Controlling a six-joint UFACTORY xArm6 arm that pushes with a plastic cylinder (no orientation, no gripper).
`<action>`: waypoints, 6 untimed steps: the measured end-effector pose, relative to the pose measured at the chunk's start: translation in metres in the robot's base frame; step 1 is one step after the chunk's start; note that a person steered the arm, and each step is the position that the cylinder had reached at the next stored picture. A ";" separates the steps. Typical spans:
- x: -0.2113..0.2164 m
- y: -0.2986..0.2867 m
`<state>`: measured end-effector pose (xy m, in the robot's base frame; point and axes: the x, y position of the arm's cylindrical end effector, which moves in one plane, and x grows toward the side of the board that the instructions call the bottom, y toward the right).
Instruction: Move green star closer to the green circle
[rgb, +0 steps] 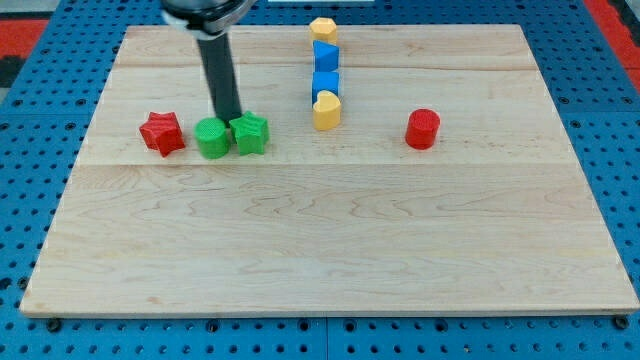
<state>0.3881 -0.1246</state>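
Clawless, my tip (229, 117) rests behind the touching green circle (211, 138) and green star (250, 133), mid-board.

A red star-shaped block (161, 133) lies at the view's left on the pale wooden board (330, 250). Near the top, four blocks form a column: yellow block (323, 28), blue block (325, 55), blue block (326, 83), and yellow, perhaps heart-shaped, block (327, 110). A red cylinder block (423, 129) stands apart at the right.

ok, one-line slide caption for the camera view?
My tip sits just behind the green circle and green star, now side by side on the wooden board.
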 end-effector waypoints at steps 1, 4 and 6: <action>0.034 -0.004; -0.024 0.030; 0.021 0.039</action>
